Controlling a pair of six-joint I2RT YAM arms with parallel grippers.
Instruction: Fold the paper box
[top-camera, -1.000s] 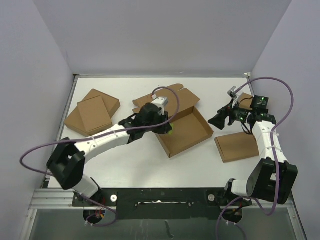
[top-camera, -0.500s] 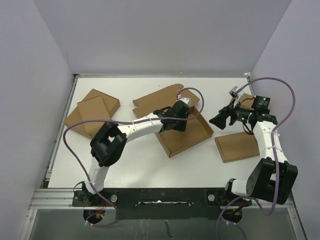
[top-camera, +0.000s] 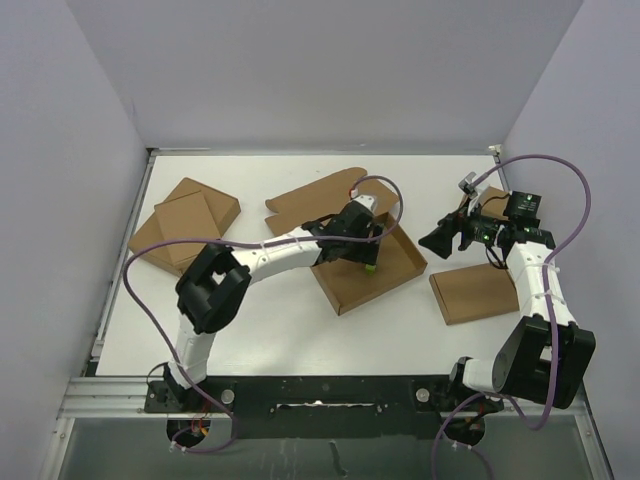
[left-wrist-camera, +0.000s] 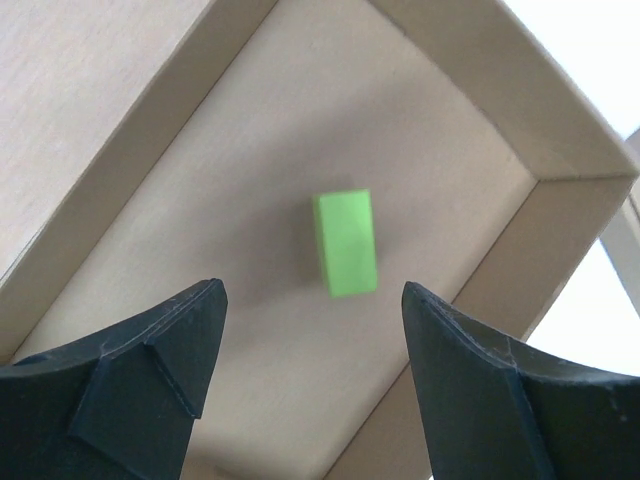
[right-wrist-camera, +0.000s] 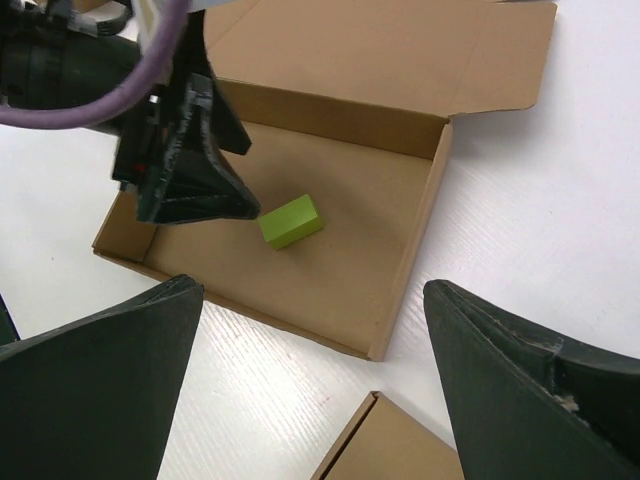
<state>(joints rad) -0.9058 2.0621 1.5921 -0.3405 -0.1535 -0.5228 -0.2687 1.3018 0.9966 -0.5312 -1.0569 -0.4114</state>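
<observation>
L pincer (left-wrist-camera: 312, 292) hangs open, holding nothing — green block (left-wrist-camera: 346, 243) lies just beyond its tips, inside the paper box (left-wrist-camera: 480, 90) tray. R pincer (right-wrist-camera: 312, 292) gapes wide, empty — box ahead of it, on tabletop (top-camera: 270, 320).

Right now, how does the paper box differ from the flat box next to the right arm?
The paper box is bigger than the flat box. The paper box stands open, with its walls up and its lid flap laid back, while the flat box shows only a flat top. A green block lies in the paper box, and nothing shows on the flat box. Both are plain brown cardboard on the table.
</observation>
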